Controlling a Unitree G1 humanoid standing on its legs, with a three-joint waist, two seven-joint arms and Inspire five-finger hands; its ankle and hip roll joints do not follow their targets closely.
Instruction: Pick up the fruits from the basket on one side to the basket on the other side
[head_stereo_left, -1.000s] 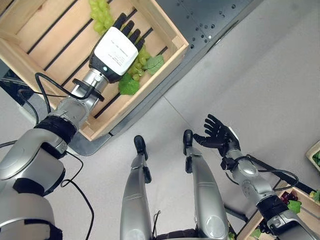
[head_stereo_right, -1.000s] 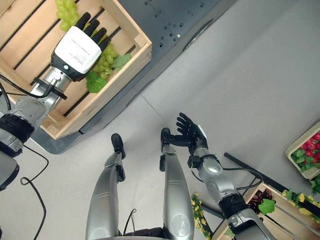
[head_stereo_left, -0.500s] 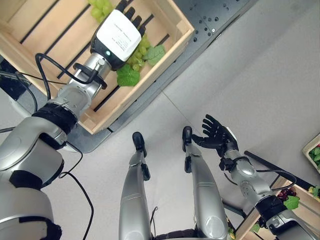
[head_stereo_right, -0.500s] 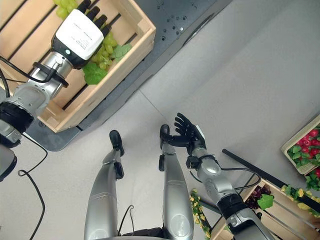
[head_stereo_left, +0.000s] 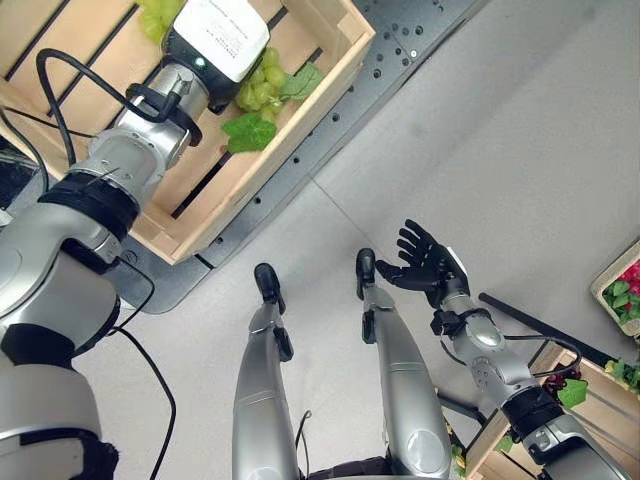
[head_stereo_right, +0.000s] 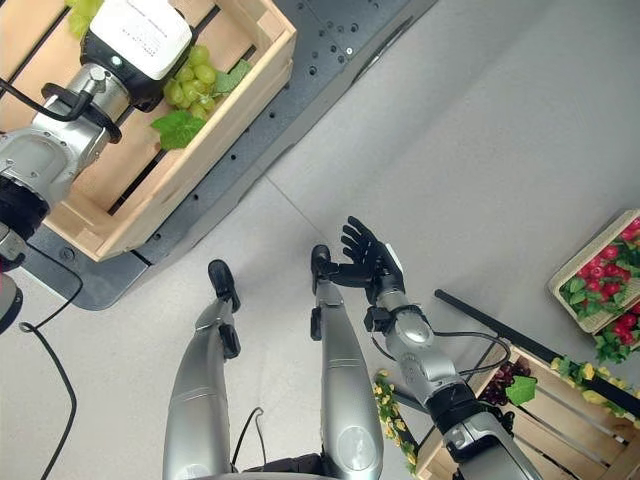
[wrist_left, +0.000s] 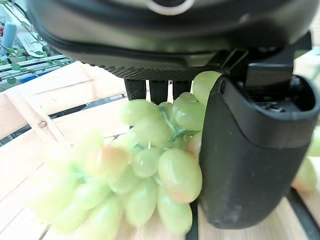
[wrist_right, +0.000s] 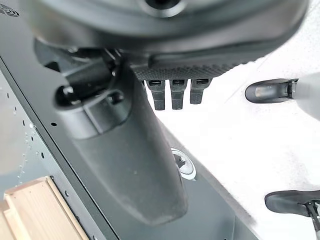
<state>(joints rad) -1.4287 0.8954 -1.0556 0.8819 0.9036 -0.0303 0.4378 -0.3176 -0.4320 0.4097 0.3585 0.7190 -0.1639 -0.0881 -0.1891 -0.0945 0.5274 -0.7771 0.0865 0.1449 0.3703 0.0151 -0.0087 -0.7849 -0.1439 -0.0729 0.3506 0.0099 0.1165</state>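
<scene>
A bunch of green grapes (head_stereo_left: 262, 85) with leaves lies in the light wooden crate (head_stereo_left: 280, 135) at the upper left. My left hand (head_stereo_left: 222, 30) is closing around the bunch, fingers curling. In the left wrist view the grapes (wrist_left: 150, 160) sit against the palm, beside the thumb (wrist_left: 250, 150) and above the crate's slats. My right hand (head_stereo_left: 425, 265) hovers open and empty over the grey floor at centre right. Its thumb (wrist_right: 135, 150) and straight fingers show in the right wrist view.
The crate stands on a dark metal platform (head_stereo_left: 400, 60) with rows of holes. At the lower right stands another wooden crate (head_stereo_right: 560, 430) with dark grapes (head_stereo_right: 510, 385) and leaves. A basket of red fruit (head_stereo_right: 600, 285) sits at the right edge.
The camera has shifted, so the crate sits higher in the picture. My left hand has stayed over the grapes and edged slightly deeper into the crate. The right hand has kept its pose.
</scene>
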